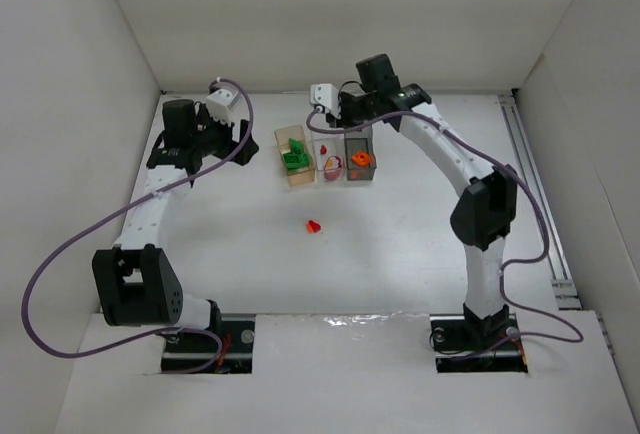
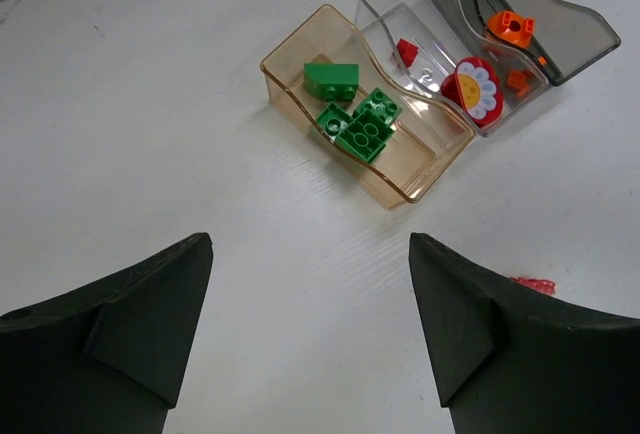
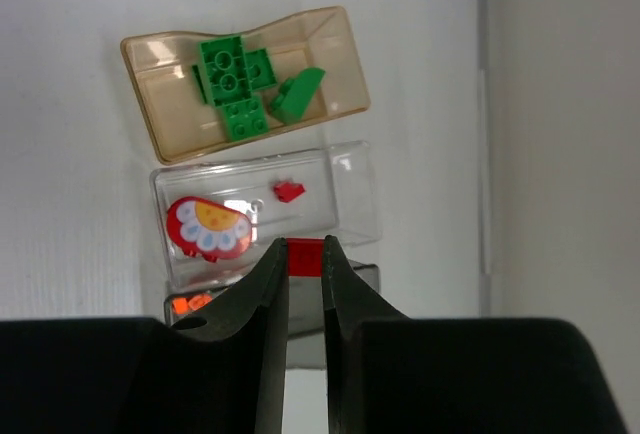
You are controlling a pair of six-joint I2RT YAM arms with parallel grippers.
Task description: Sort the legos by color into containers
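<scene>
The right gripper (image 3: 303,252) pinches a red brick (image 3: 303,259), lower centre of its view, where clear bin (image 3: 352,194) meets grey bin (image 3: 366,276). The left gripper (image 2: 311,242) has its jaws spread above the table (image 2: 140,104).

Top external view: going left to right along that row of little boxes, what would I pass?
Tan bin holding green bricks → clear bin holding red pieces → grey bin holding an orange brick.
</scene>
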